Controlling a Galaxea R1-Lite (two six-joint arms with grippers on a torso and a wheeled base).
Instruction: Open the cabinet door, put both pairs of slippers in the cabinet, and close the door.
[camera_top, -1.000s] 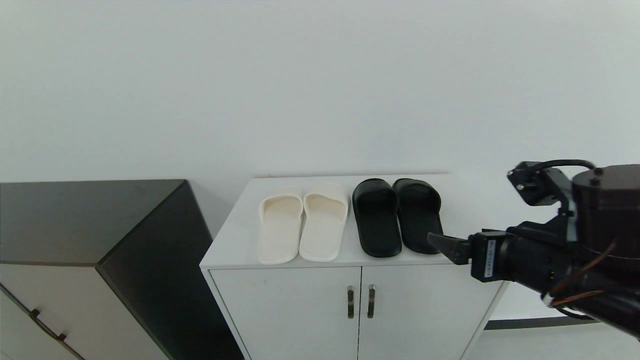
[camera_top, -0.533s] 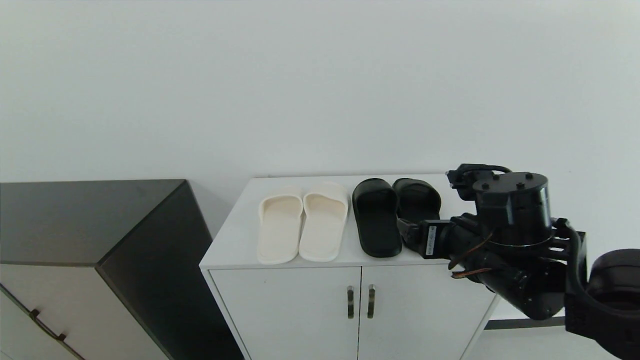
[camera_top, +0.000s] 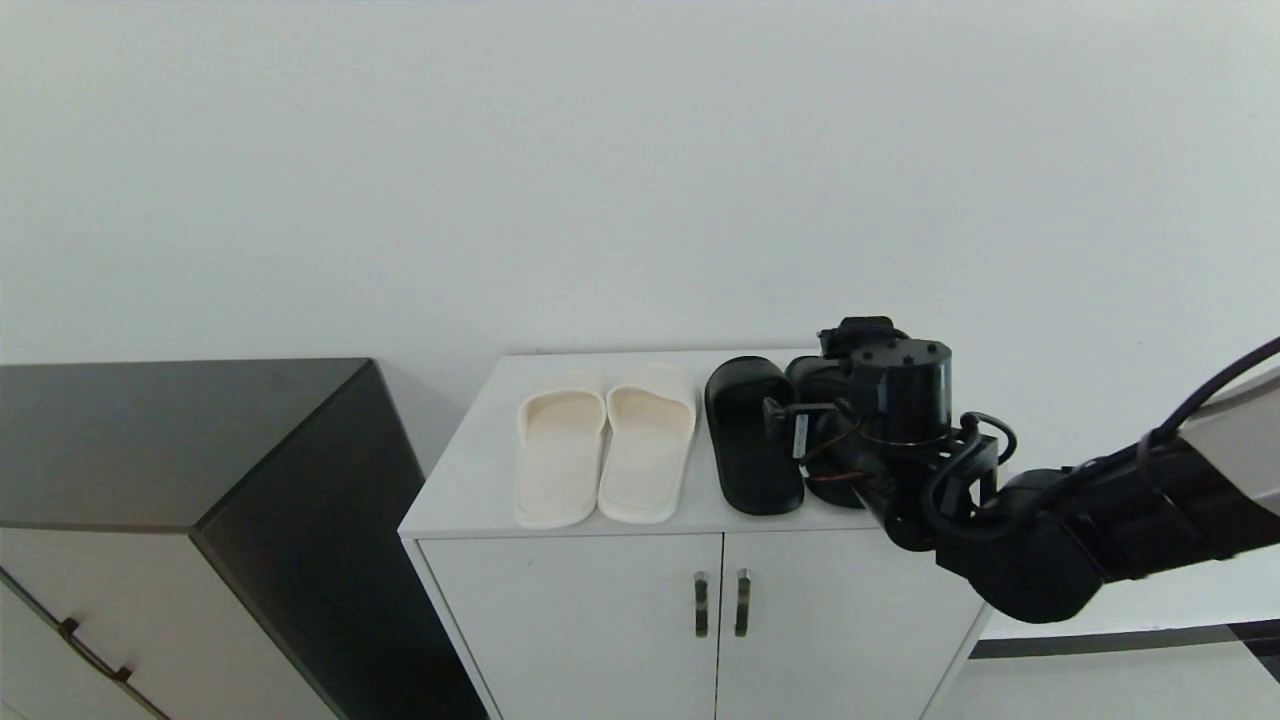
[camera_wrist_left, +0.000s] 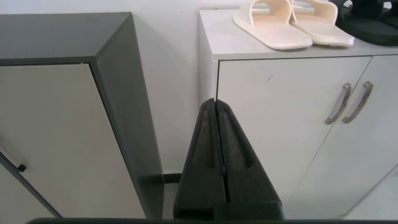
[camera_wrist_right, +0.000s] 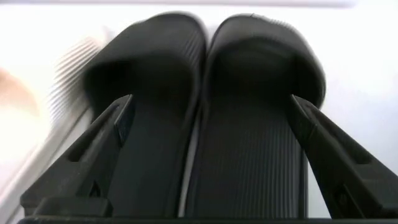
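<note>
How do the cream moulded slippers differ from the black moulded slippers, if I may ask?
The cream slippers sit left on the white cabinet's top, the black slippers right. The open right gripper straddles the black slippers, while the cream slippers lie unattended. Both pairs rest flat, side by side, toes towards the wall.

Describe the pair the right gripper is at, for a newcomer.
On top of the white two-door cabinet lie two pairs side by side. It is the black slippers, on the robot's right, in front of the open right gripper; the cream pair lies beside them.
</note>
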